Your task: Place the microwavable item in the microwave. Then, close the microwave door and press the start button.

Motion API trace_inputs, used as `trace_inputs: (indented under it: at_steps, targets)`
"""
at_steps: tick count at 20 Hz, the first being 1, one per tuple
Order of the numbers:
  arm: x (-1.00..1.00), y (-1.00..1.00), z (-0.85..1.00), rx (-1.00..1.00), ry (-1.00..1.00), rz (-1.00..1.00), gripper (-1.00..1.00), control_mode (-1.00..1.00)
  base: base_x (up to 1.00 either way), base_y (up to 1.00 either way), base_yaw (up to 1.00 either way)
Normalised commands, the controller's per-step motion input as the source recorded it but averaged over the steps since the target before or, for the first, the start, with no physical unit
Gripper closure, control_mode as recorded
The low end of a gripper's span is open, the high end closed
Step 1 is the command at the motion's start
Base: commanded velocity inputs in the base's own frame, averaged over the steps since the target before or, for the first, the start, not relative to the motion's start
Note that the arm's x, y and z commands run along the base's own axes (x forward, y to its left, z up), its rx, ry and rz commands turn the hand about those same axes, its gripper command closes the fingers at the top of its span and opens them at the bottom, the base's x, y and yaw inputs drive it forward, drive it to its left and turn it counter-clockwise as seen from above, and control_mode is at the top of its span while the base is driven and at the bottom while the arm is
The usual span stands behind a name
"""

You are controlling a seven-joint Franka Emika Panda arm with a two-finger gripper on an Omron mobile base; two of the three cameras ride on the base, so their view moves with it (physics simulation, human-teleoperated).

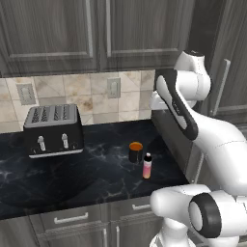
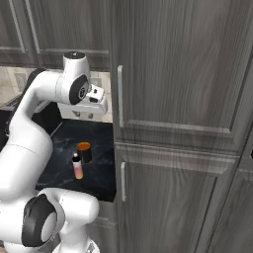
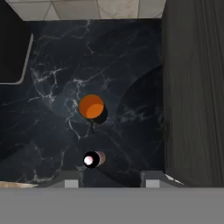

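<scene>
1. On the dark marble table (image 1: 72, 173) in the left base view, the small dark cup (image 1: 135, 152) with its orange top stands upright near the right end. A slim pink bottle (image 1: 147, 166) stands just beside it, nearer the front edge. A black-and-silver toaster (image 1: 53, 130) sits well apart to the left, against the tiled wall.
2. From the right base view, the cup (image 2: 84, 151) and bottle (image 2: 77, 168) stand close to a tall grey cabinet (image 2: 178, 123) that walls off the table's right end. The gripper (image 2: 91, 115) hangs high above them, holding nothing.
3. Looking straight down in the hand view, the cup (image 3: 92, 106) sits mid-frame, the bottle (image 3: 93, 159) below it near the fingertips (image 3: 71, 183). The jaws stand apart with nothing between them. The cabinet side (image 3: 192, 92) runs along the right and the toaster's corner (image 3: 13, 48) shows upper left.
</scene>
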Motion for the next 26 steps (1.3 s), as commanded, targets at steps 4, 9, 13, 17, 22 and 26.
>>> trace_inputs:
  at_steps: [4, 9, 13, 17, 22, 26]
  targets:
    - [-0.11, 0.0, -0.01, 0.0, 0.0, 0.0, -1.0, -1.0, 0.0, 0.0, 0.0]
    - [-0.02, 0.26, -0.4, -0.1, 0.09, -0.05, -1.0, -1.0, 0.0, 0.0, 0.0]
    - [-0.08, 0.93, -0.84, -0.23, 0.2, -0.11, -1.0, -1.0, 0.0, 0.0, 0.0]
    - [-0.11, 1.0, -0.58, -0.24, 0.11, -0.01, -1.0, -1.0, 0.0, 0.0, 0.0]
    - [0.07, 0.78, -0.45, -0.19, 0.1, 0.0, -1.0, -1.0, 0.0, 0.0, 0.0]
    - [0.11, 0.01, -0.28, -0.04, 0.0, 0.0, -1.0, -1.0, 0.0, 0.0, 0.0]
